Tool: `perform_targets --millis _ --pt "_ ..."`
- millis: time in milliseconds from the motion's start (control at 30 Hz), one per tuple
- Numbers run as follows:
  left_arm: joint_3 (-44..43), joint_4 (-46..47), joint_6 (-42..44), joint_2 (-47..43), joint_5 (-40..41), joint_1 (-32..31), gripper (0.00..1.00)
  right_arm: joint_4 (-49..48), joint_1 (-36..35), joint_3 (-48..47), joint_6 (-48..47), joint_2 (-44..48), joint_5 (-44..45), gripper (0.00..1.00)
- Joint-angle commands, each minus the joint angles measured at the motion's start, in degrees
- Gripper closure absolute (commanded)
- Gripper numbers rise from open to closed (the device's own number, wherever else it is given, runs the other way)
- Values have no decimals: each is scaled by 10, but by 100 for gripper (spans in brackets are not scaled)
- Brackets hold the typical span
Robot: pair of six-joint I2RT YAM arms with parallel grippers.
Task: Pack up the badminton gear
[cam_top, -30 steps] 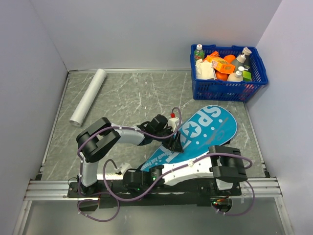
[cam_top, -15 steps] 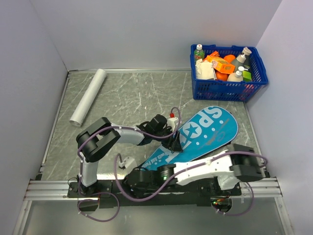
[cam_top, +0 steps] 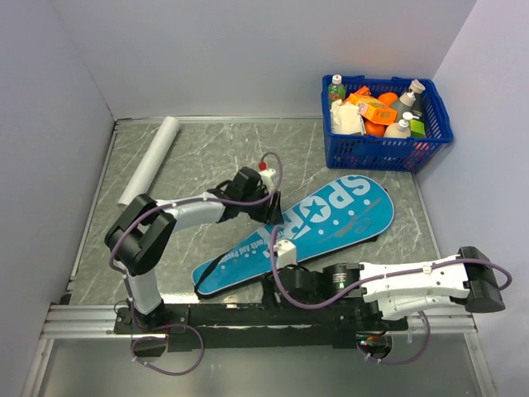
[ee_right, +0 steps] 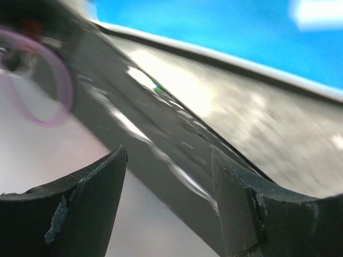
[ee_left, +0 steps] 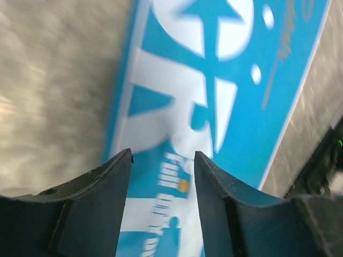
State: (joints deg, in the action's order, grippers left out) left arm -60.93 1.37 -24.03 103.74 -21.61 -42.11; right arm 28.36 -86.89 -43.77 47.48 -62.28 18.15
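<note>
Teal SPORT bag (cam_top: 331,222) lies diagonally mid-frame, rackets and shuttlecock nowhere visible. My left gripper (ee_left: 161,176) hangs spread, empty, over its lettering; right gripper (ee_right: 169,182) spread too, bottom centre. I'd pinch the bag's edge, not flat fabric.

Soft, even light from overhead fills the top view, which is sharp except for my moving grippers, with only faint shadows on the worktop (cam_top: 215,157). Both wrist views smear with blur; only my left claw (ee_left: 163,156) and right claw (ee_right: 167,154) look crisp. White glare streaks the right view.
</note>
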Motion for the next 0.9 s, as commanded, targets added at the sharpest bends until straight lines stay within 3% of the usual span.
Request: perform_targets --millis 0,133,433,633,867 --pt "-67 -56 29 -35 60 23 44 41 28 68 71 30 -10 28" --pt "-95 -68 16 -41 58 56 45 -3 49 98 71 23 -34 28" --pt "-21 -48 -66 -213 117 61 37 -80 135 66 36 -118 -44 28" --pt "35 -93 -67 -335 161 59 35 -80 205 -40 -11 -237 -22 27" --pt "99 -138 -67 -437 212 59 31 -131 317 -117 -61 -324 -58 27"
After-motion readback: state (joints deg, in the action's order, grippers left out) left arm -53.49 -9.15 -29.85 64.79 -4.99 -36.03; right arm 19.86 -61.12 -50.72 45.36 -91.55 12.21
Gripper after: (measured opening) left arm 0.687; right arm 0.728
